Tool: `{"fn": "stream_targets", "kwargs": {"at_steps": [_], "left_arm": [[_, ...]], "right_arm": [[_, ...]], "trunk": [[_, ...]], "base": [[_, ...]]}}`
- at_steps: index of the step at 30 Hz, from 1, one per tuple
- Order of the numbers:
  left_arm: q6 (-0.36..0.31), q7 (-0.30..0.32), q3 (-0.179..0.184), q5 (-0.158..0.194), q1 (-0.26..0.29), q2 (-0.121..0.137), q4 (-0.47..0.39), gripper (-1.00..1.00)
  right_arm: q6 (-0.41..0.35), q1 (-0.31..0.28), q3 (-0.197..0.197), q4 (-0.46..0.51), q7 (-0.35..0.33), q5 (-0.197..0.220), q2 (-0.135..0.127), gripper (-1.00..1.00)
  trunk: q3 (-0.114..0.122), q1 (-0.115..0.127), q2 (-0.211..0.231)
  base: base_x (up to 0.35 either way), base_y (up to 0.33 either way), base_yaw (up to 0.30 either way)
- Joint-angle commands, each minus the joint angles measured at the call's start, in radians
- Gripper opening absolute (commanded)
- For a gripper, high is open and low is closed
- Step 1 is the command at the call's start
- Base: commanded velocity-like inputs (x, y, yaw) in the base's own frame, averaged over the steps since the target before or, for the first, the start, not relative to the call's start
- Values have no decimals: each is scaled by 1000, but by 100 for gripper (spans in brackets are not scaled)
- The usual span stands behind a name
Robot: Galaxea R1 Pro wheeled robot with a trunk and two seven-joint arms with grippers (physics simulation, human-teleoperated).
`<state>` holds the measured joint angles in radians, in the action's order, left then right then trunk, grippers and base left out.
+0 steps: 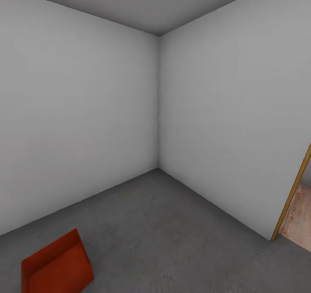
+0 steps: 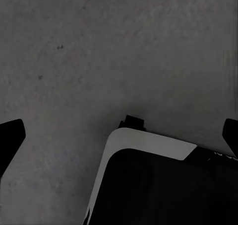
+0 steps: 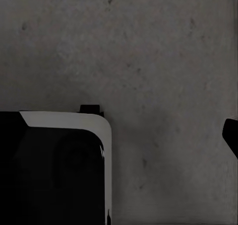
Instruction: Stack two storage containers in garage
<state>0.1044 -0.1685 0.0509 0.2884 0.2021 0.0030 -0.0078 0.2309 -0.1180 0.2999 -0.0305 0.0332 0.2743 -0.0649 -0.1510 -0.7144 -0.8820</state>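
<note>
One orange-red storage container lies tilted on the dark grey concrete floor of the garage, low at the left of the head view, partly cut off by the picture's edge. My left gripper hangs open over bare concrete, its dark fingertips far apart with nothing between them. In the right wrist view one dark fingertip of my right gripper shows at the picture's edge; the other is lost against my black base. That gripper also looks open and empty.
Two plain pale grey walls meet in a corner ahead. A wood-framed doorway stands at the right, with lighter flooring beyond it. My own black-and-white base sits below both wrists.
</note>
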Motion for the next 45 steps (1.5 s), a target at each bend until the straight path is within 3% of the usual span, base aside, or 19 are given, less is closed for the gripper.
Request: {"fn": "stream_targets", "kwargs": {"at_steps": [1, 45], "left_arm": [[3, -2, 6, 8, 0, 0, 0, 100], [3, -2, 6, 8, 0, 0, 0, 100]], "right_arm": [[5, -2, 8, -3, 1, 8, 1, 100], [5, -2, 8, -3, 1, 8, 1, 100]], "trunk": [[-2, 0, -1], [-10, 0, -1]], "base": [[0, 0, -294], [0, 0, -294]]}}
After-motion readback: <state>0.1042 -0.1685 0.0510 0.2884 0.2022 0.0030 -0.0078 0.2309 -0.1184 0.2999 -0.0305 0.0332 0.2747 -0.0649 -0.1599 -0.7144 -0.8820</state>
